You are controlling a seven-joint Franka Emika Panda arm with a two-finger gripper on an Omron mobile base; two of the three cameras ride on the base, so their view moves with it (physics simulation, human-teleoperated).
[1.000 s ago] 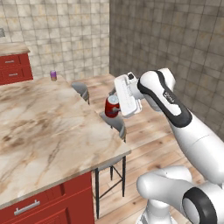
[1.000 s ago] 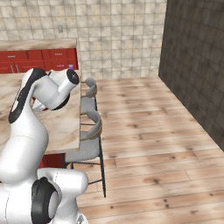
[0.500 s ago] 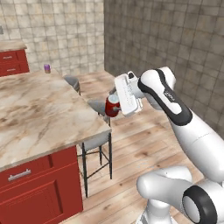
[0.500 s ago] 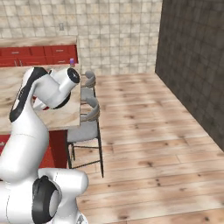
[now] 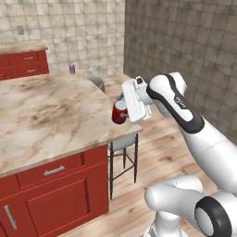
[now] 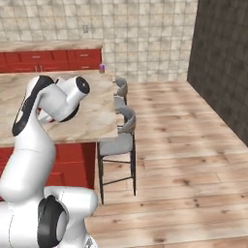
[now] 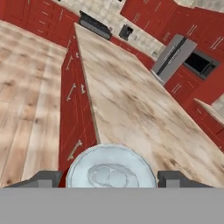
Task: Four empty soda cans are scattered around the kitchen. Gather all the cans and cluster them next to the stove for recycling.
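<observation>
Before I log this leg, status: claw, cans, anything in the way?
Claw shut on red can, held beside the island counter edge. Purple can on counter's far corner. Stools tucked below.

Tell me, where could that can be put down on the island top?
Almost anywhere: the marbled island top lies bare from its near edge to the purple can at the far corner. Taken: just that corner.

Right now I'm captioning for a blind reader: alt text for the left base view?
The white arm's pincer holds a red soda can beside the marbled island counter. A purple can stands at the counter's far edge, stools alongside.
</observation>
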